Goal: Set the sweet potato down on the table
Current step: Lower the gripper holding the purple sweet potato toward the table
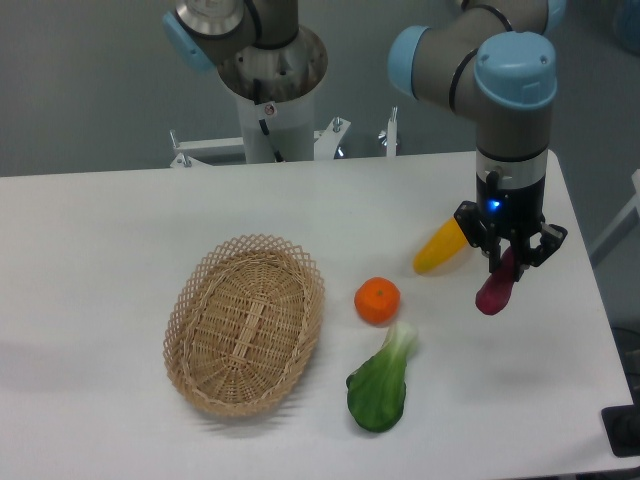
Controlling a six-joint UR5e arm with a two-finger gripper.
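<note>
1 hand (512, 262): clenched on the upper end of the sweet potato, fingers pointing down, at the right side of the table.
Sweet potato (495, 292): magenta, finger-shaped, hanging tilted from the fingers, lower tip well clear of the table (120, 230).
Handling: probably light and stiff, smooth skin likely slippery; held only at 1 end, so apt to swing or roll once let go.
Where to hold: present grip at the top end looks adequate for lowering; a grip nearer the middle would be steadier.
Yellow vegetable (441, 249): tapered, lying just left of the hand, near the sweet potato but seemingly apart.
Orange (377, 300): further left, on the table, clear of the drop spot.
Green leafy vegetable (382, 385): below the orange, flat on the table.
Basket (246, 322): oval wicker, well left of the hand, nothing visible inside.
</note>
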